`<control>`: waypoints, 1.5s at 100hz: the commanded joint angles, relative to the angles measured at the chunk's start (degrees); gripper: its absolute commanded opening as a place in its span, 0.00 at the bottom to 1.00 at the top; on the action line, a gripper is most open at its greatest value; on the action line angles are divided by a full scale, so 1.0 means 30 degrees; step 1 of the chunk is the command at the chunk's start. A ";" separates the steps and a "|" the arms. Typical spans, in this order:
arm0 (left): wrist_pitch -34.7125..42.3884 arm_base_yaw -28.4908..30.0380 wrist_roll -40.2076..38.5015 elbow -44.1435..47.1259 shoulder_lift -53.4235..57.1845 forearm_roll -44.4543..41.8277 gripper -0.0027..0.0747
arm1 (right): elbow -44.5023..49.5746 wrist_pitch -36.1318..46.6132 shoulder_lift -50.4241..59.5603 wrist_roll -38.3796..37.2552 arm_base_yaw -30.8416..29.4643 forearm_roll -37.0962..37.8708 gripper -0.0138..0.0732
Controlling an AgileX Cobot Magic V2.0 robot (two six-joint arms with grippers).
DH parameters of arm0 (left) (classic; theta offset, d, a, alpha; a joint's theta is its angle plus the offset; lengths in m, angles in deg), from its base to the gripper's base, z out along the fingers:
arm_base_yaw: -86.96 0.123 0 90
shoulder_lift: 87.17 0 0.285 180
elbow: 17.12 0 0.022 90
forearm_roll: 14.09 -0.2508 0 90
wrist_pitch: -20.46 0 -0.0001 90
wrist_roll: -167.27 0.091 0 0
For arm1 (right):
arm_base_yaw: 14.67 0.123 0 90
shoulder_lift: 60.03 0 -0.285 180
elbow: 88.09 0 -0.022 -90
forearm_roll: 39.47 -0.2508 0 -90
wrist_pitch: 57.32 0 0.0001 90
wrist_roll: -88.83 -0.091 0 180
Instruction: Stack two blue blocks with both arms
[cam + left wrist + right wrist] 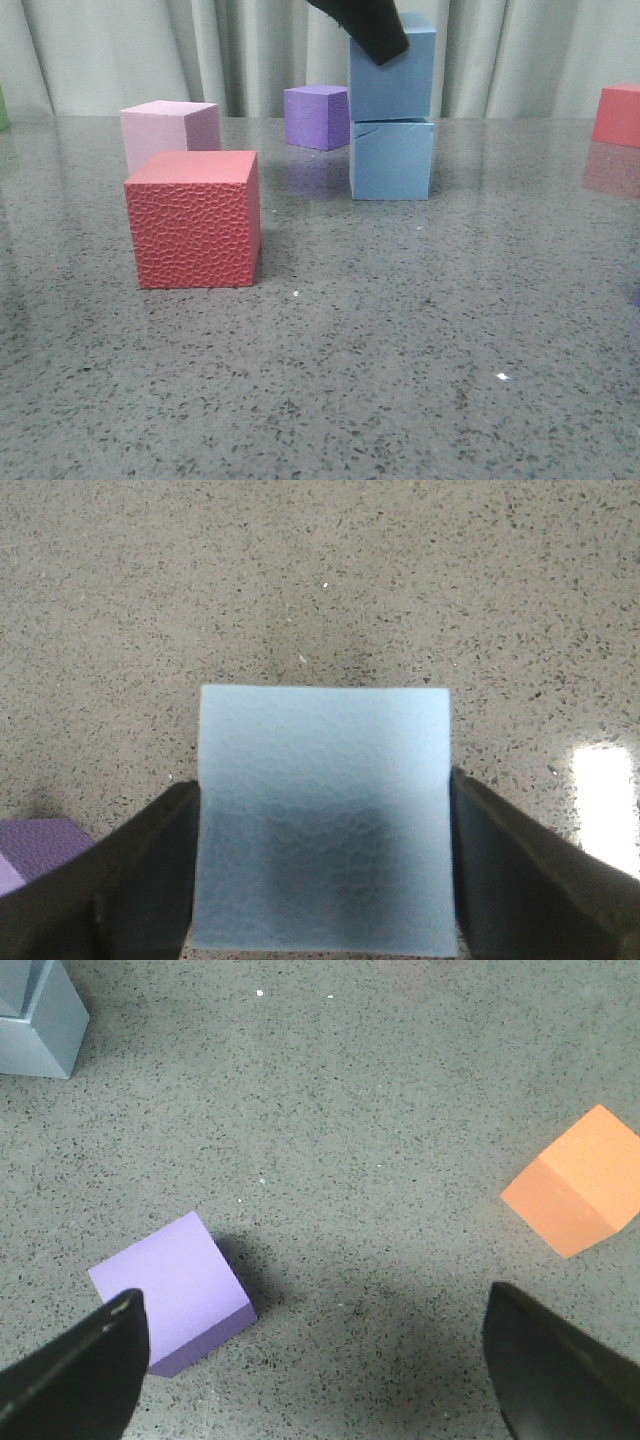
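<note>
Two pale blue blocks stand stacked at the back middle of the table. The upper blue block [392,75] rests on the lower blue block [392,160]. My left gripper [385,45] comes down from above onto the upper block. In the left wrist view its two fingers flank the sides of that block [323,810], and the left gripper [323,880] is opening around it. My right gripper [315,1360] hangs open over bare table with nothing between its fingers. The blue stack [35,1020] shows far off in that view.
A textured red cube [195,220] stands front left, with a pink cube [170,130] behind it. A purple cube [317,116] sits just left of the stack, close to the right gripper's finger [165,1305]. An orange cube [575,1195] and a red cube [618,115] lie to the right.
</note>
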 commanded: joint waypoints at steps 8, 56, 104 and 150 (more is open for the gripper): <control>0.0850 -0.0014 0.0005 -0.0610 0.1083 0.0716 0.73 | -0.0394 0.1107 0.0009 0.0154 -0.0108 0.0301 0.92; 0.1106 -0.0014 0.0470 -0.0610 0.1083 0.1385 0.93 | -0.0394 0.1107 0.0009 0.0154 -0.0108 0.0301 0.92; 0.1169 0.0018 -0.4174 -0.0651 0.2630 -0.1434 0.93 | -0.0394 0.1107 0.0009 0.0154 -0.0108 0.0301 0.92; -0.0055 0.5000 -1.3554 -0.0651 0.5468 -0.2736 0.93 | -0.0394 0.1107 0.0009 0.0154 -0.0108 0.0301 0.92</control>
